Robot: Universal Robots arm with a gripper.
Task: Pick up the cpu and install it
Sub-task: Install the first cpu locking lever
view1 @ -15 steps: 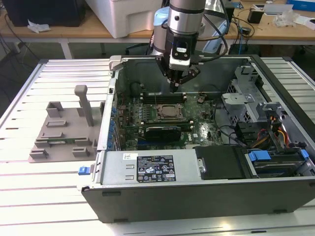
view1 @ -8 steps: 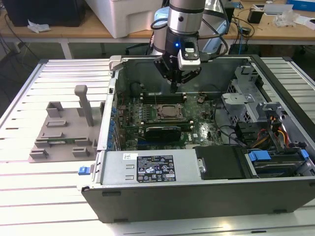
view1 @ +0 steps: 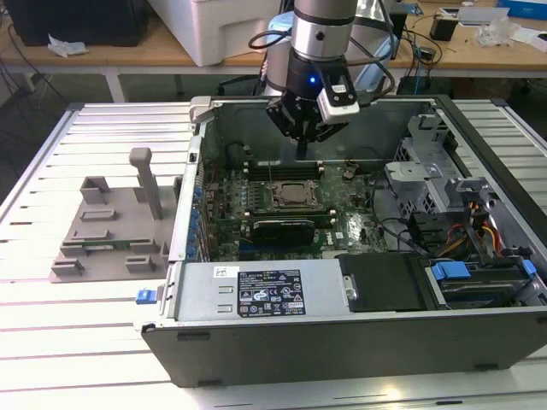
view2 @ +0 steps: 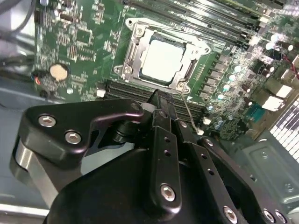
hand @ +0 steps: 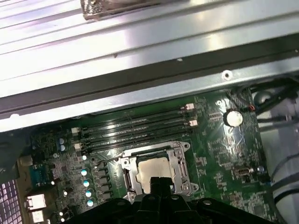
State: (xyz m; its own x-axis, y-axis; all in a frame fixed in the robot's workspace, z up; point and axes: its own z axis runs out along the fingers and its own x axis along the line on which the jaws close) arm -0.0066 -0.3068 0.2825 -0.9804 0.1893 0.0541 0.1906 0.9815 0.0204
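An open computer case (view1: pixel 342 337) lies on the slatted tabletop (view1: pixel 85 325). Inside it is a green motherboard (view1: pixel 352 231). A silver-grey box with a label (view1: pixel 265 292) runs along the near wall. At the exterior view's right sit a drive bay with blue tabs (view1: pixel 451 273) and a bundle of cables (view1: pixel 483 226). Outside the case, at the exterior view's left, a grey fixture (view1: pixel 111 231) stands on the tabletop.

On the board, the metal socket frame (view2: pixel 135 51) holds the cpu (view2: pixel 163 60), which lies flat in the recess with its pale metal top up. Memory slots (hand: pixel 135 130) run alongside the socket, and a coin cell (hand: pixel 232 117) sits further off on the board.

The hand (view1: pixel 301 147) hangs inside the case above the board, its fingers drawn together to a point with nothing seen between them. In both wrist views the cpu lies just past the fingertips. In the first wrist view the hand (hand: pixel 159 183) covers the chip's near edge (hand: pixel 156 169). In the second wrist view the tips (view2: pixel 161 99) stand above the memory slots beside the socket, apart from the chip.
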